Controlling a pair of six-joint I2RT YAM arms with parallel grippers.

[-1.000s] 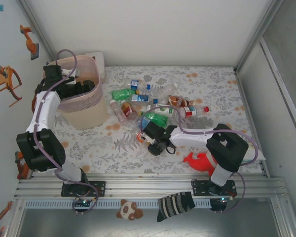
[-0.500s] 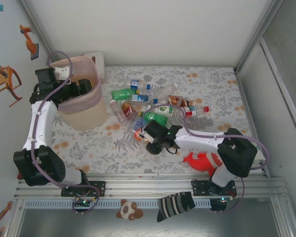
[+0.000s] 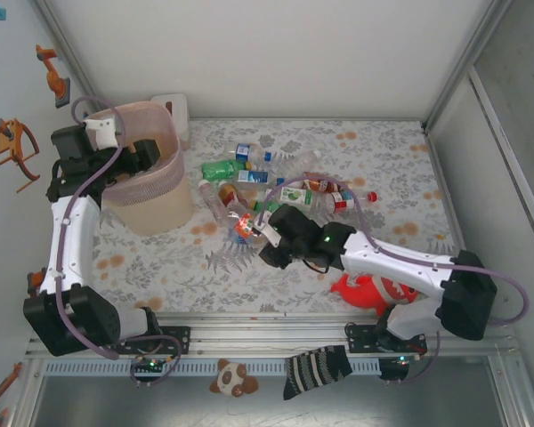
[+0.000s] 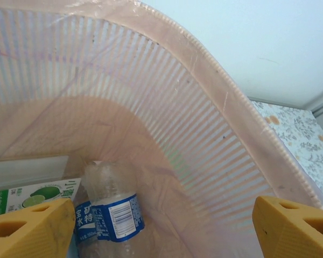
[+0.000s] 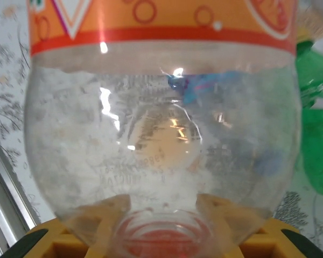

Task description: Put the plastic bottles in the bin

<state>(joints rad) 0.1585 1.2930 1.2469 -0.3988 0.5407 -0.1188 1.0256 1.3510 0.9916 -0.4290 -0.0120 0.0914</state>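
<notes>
Right gripper [image 3: 254,235] edged left, clamping orange-label bottle [image 5: 161,134], cap hidden; left gripper [image 4: 161,228] wide over bin [image 4: 204,107].

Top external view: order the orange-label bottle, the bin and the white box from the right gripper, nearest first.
1. the orange-label bottle, held in the right gripper.
2. the bin, far left.
3. the white box, behind the bin.

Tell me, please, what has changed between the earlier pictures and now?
The right gripper, shut on an orange-labelled bottle, has lifted it higher. The left gripper, open over the bin, drew back slightly leftward. The bin and the remaining bottles stayed put.
</notes>
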